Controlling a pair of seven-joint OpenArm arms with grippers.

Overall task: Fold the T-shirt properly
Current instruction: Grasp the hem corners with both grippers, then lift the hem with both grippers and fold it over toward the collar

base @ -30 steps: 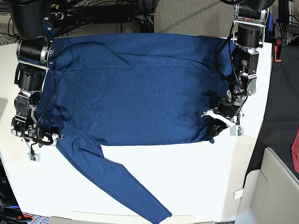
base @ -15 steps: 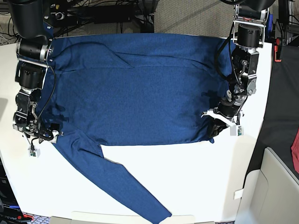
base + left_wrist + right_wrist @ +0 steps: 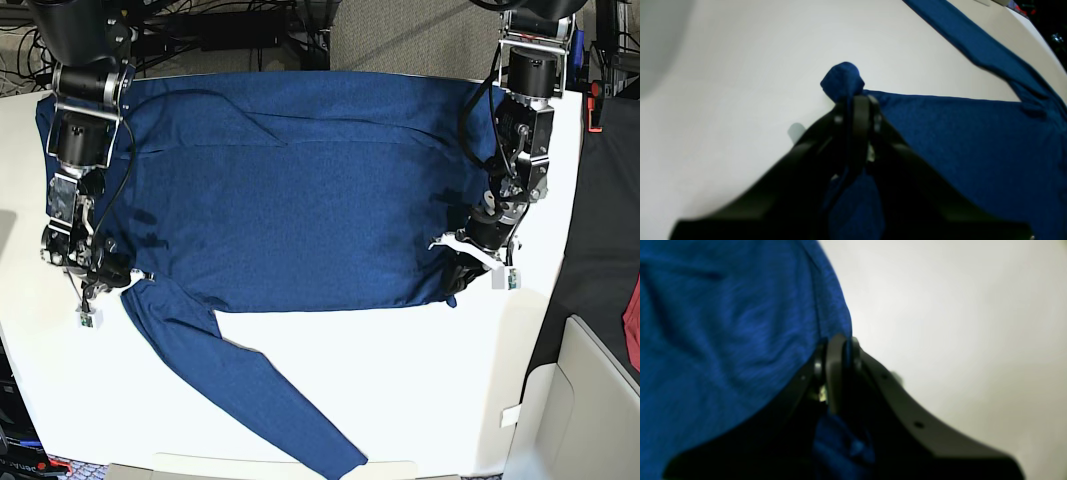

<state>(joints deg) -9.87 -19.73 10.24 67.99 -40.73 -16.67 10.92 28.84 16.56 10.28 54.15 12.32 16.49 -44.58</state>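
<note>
The dark-blue T-shirt (image 3: 300, 200) lies spread flat on the white table (image 3: 400, 380), with one long sleeve (image 3: 250, 390) trailing to the front edge. My left gripper (image 3: 462, 272) is at the shirt's front right corner. In the left wrist view this gripper (image 3: 857, 100) is shut on a bunched corner of the shirt (image 3: 957, 140). My right gripper (image 3: 112, 280) is at the shirt's left edge, where the sleeve starts. In the right wrist view it (image 3: 840, 343) is shut on the shirt's edge (image 3: 723, 323).
A dark cloth-covered surface (image 3: 605, 230) and a red cloth scrap (image 3: 632, 310) lie past the table's right edge. A beige bin (image 3: 590, 400) stands at the front right. Cables (image 3: 220, 30) run behind the table.
My right arm has moved right and a little back in the base view, and its gripper has shut on the shirt's left edge. The left arm has not moved.
</note>
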